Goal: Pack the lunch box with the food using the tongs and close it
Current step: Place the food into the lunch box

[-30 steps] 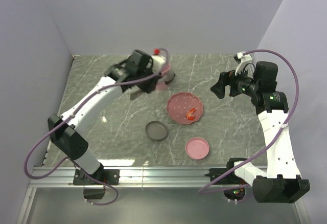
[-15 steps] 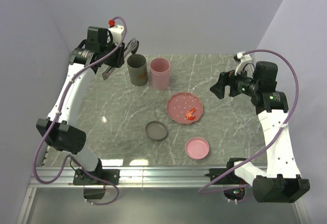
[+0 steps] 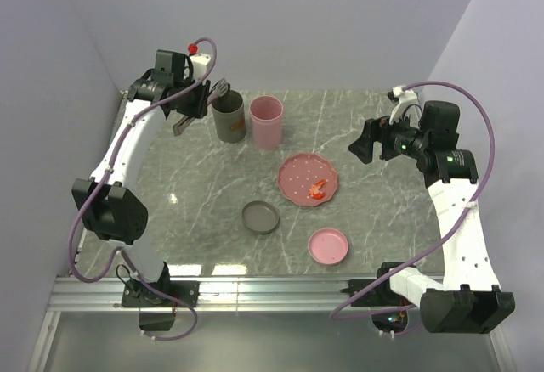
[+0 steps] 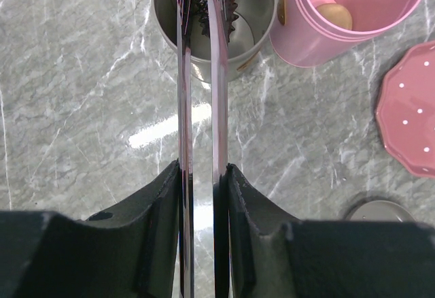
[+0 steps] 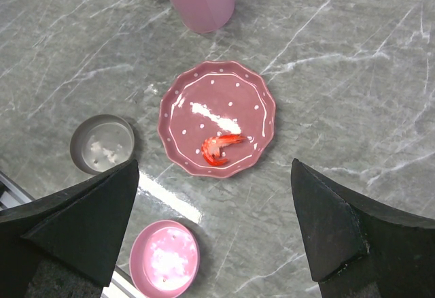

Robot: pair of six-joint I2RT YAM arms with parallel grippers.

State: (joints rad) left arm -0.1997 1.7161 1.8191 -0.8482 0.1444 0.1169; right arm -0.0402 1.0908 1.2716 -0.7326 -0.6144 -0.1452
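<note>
The left arm [image 3: 127,147] and right arm [image 3: 459,219] share one build: smooth white links between bulky black joint housings, set on black bases at the tabletop's near edge. A loose purple cable [image 3: 70,253] loops along each arm. Small dark screw holes dot the right arm's white link. A white block with a red cap [image 3: 194,48] tops the left wrist, and a white clip [image 3: 399,93] sits on the right. The left gripper [image 4: 204,175] and right gripper [image 5: 214,169] have matte black, wedge-shaped fingers [image 5: 88,223].
</note>
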